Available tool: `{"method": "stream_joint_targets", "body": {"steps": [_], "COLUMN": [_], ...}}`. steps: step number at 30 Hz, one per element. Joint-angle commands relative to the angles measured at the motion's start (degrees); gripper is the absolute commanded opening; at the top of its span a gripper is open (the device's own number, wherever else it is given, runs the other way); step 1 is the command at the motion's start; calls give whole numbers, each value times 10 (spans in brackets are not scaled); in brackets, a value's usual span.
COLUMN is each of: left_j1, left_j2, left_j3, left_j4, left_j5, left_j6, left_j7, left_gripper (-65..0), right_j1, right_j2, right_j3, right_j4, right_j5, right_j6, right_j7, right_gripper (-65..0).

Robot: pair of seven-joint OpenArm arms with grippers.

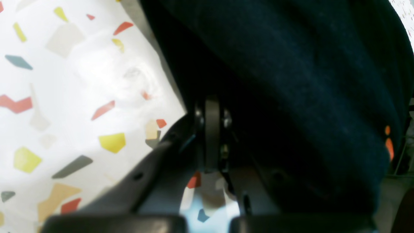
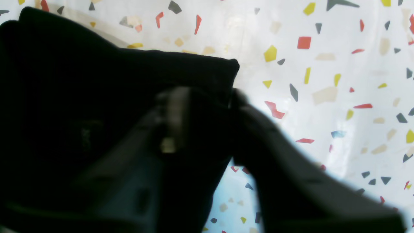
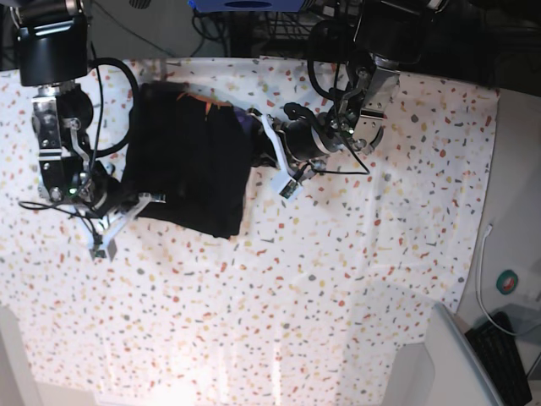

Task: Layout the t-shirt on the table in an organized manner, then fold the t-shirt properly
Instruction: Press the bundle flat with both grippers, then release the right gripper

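The right pincer [image 2: 207, 106] is closing on a corner of the black t-shirt [image 3: 190, 169]. The shirt lies bunched on the speckled bench [image 3: 338, 279], toward its far side between both arms. The left pincer [image 1: 212, 136] is pressed together on the shirt's opposite edge.

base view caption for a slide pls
Two arms work a partly folded black t-shirt on the speckled table, one end effector at each side edge.
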Motion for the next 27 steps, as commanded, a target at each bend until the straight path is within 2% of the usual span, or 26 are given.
{"method": "stream_joint_targets", "body": {"steps": [1,2,10,13,16,27], "left_j1": [-1,-1,8,9,9,9], "left_j2": [-5,-5,-5,-5,-5,-5], "left_j3": [-1,-1,-1,-1,-1,3], "left_j4": [2,2,2,2,2,2], "left_j5": [20,20,20,21,21,21], "left_j6": [8,8,8,8,8,8], "left_j7": [22,22,22,22,22,22], "left_gripper": [-650,-650,-650,-650,-650,-650], "right_j1": [11,11,9,9,12,14], "right_j2": [4,4,4,3,4,1], "right_j3": [3,3,5,45,64,63], "right_j4": [11,11,49,63,57,8], "right_j5": [3,4,3,2,1,2], "right_j6": [5,5,1,1,1,4], "right_j7": [10,10,9,5,6,34], "right_gripper": [-624,-650,-650,-650,-650,-650]}}
